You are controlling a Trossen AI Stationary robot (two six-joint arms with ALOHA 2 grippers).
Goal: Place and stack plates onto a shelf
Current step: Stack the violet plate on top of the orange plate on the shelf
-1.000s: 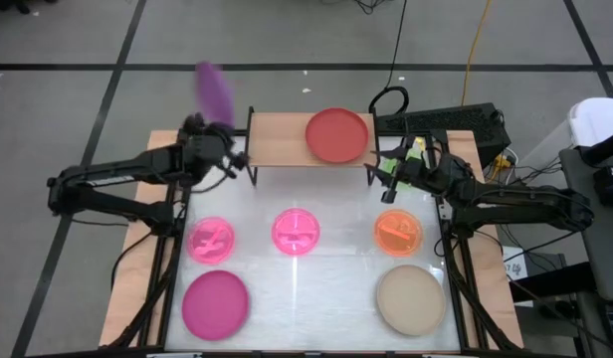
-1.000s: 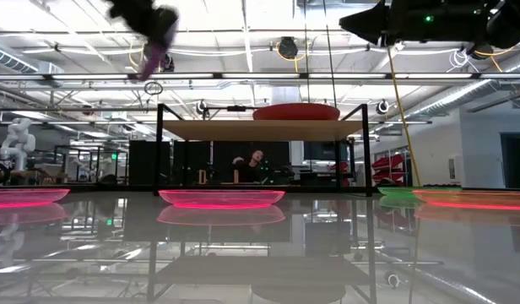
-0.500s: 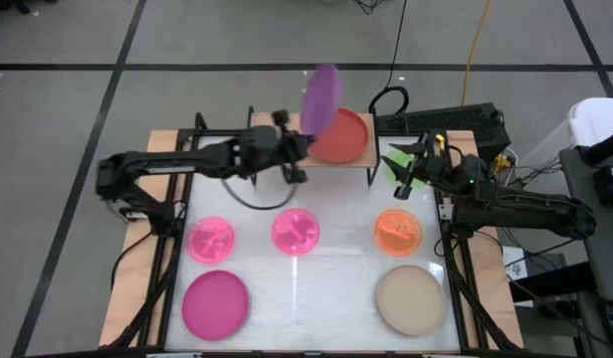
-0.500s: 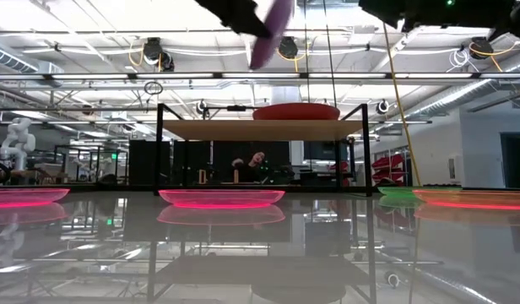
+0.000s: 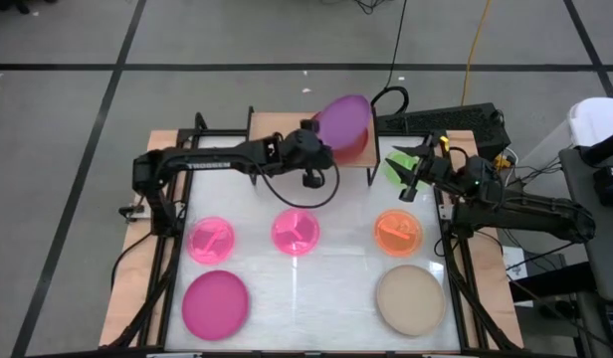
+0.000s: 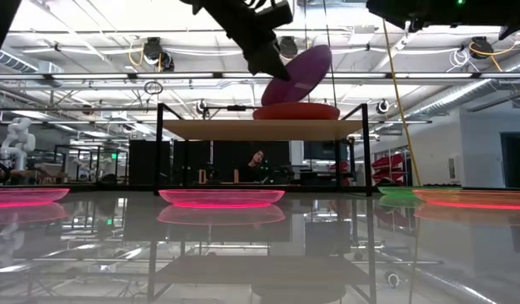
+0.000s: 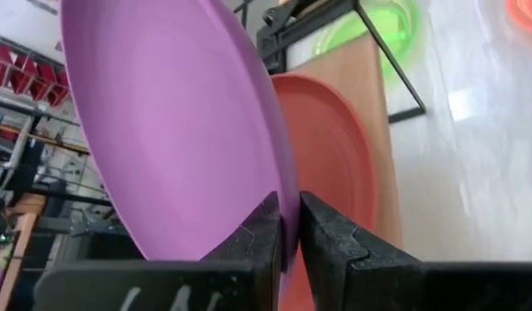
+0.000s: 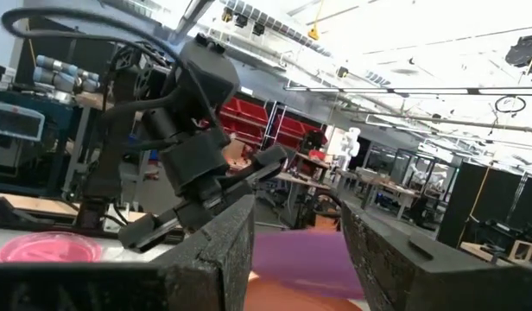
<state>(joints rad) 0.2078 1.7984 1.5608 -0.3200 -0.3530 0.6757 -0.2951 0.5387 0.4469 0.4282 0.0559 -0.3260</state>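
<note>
- Left gripper (image 7: 288,229) jaws clamped on rim of round purple plastic plate (image 5: 340,124), tilted above flat red plate (image 6: 295,111) on light-wood shelf (image 5: 277,138).
- Right gripper (image 5: 408,171) beside shelf, jaws apart, empty.
- Stacking step; next: level, lower, release.

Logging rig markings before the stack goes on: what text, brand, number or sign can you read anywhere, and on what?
"TROSSEN", probably: white lettering on the left arm's link, small, so only partly legible.
White marks on the left claw body: cut off by the picture's edge, unreadable.
Plates, shelf, right arm: no readable text.
</note>
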